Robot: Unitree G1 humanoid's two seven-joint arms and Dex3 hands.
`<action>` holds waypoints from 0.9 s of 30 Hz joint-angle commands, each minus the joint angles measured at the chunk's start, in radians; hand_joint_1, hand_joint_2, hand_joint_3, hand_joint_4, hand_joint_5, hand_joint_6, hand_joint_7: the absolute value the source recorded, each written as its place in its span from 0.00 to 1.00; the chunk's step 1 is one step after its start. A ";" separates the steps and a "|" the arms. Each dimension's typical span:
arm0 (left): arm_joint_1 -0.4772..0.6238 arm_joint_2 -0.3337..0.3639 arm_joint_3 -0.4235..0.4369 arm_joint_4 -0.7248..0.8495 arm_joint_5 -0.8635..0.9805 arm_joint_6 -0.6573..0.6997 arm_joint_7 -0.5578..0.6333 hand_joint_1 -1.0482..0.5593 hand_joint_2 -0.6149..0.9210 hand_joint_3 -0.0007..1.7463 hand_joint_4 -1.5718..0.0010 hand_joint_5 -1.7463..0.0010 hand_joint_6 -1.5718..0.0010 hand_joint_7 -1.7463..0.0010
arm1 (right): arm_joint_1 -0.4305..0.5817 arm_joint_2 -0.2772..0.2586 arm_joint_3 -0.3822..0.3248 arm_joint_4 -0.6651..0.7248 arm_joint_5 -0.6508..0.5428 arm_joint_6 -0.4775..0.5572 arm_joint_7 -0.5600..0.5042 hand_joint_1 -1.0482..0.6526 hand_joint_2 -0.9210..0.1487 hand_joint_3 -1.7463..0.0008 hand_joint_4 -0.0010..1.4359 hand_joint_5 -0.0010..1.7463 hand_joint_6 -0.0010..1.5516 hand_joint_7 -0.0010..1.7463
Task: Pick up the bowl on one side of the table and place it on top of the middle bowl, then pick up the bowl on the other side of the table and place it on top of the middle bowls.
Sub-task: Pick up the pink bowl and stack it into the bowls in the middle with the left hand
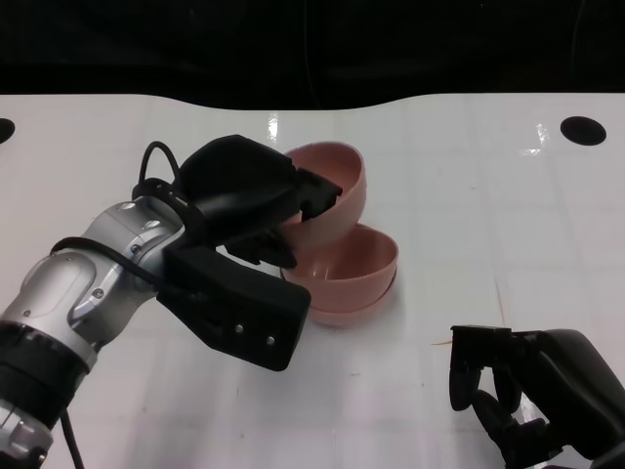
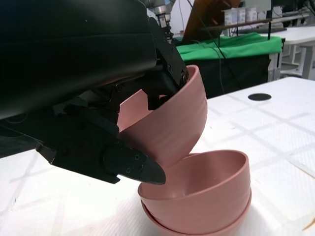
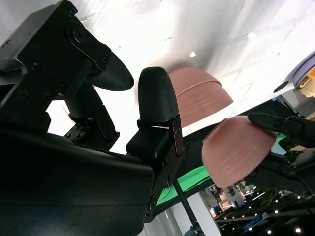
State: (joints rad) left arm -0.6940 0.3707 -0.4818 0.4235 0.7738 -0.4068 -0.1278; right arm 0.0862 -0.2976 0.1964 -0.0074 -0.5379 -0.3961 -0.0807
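Gripping a pink bowl (image 1: pixel 337 191) by its rim, the left hand (image 1: pixel 244 210) holds it tilted above the stack of two pink bowls (image 1: pixel 356 274) at the middle of the white table (image 1: pixel 488 195). In the left wrist view the fingers (image 2: pixel 167 64) reach over the rim (image 2: pixel 194 73) into the held bowl (image 2: pixel 167 123), and the thumb (image 2: pixel 128 164) presses against its outer wall. The bowl's lower edge sits at the stack's (image 2: pixel 202 196) far-left rim; whether the two touch cannot be told. The upper bowl of the stack is nested upright inside the lower one, whose rim shows as a thin lip beneath it.

The right hand (image 1: pixel 532 391) rests low at the near right of the table, well apart from the bowls, its fingers curled inward and grasping nothing. Its wrist view, turned upside down, shows its own fingers (image 3: pixel 157 98) bare, with the stack (image 3: pixel 199 98) and the tilted bowl (image 3: pixel 238 147) beyond them and the left hand's fingertips (image 3: pixel 280 125) on that bowl.

A dark round hole (image 1: pixel 583 129) lies in the table at the far right.
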 commanded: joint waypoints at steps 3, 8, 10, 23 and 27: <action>-0.043 -0.009 -0.022 0.031 0.004 -0.007 -0.028 0.46 1.00 0.05 0.51 0.08 0.35 0.70 | -0.007 -0.002 -0.003 -0.008 0.006 0.015 0.007 0.57 0.69 0.12 0.67 1.00 0.51 0.90; -0.058 -0.016 -0.043 0.048 0.008 -0.017 -0.048 0.48 1.00 0.08 0.49 0.08 0.41 0.48 | -0.002 0.001 0.004 -0.017 -0.004 0.021 0.004 0.56 0.68 0.12 0.67 1.00 0.52 0.89; -0.062 -0.019 -0.050 0.051 0.015 -0.014 -0.053 0.48 1.00 0.08 0.49 0.07 0.44 0.41 | -0.001 0.001 0.005 -0.020 -0.007 0.025 0.005 0.56 0.68 0.12 0.67 1.00 0.52 0.89; -0.076 -0.042 -0.048 0.079 -0.018 -0.013 -0.139 0.45 1.00 0.14 0.56 0.38 0.54 0.64 | -0.003 0.002 0.002 -0.013 -0.003 0.018 0.003 0.56 0.67 0.13 0.67 1.00 0.53 0.88; -0.073 -0.037 -0.049 0.081 -0.014 -0.027 -0.137 0.42 1.00 0.12 0.59 0.50 0.53 0.88 | -0.002 0.005 0.004 -0.017 -0.002 0.027 0.008 0.56 0.66 0.13 0.67 1.00 0.53 0.88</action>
State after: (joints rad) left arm -0.7448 0.3168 -0.5290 0.5007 0.7696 -0.4269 -0.2502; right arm 0.0834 -0.2895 0.2039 -0.0178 -0.5493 -0.3762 -0.0740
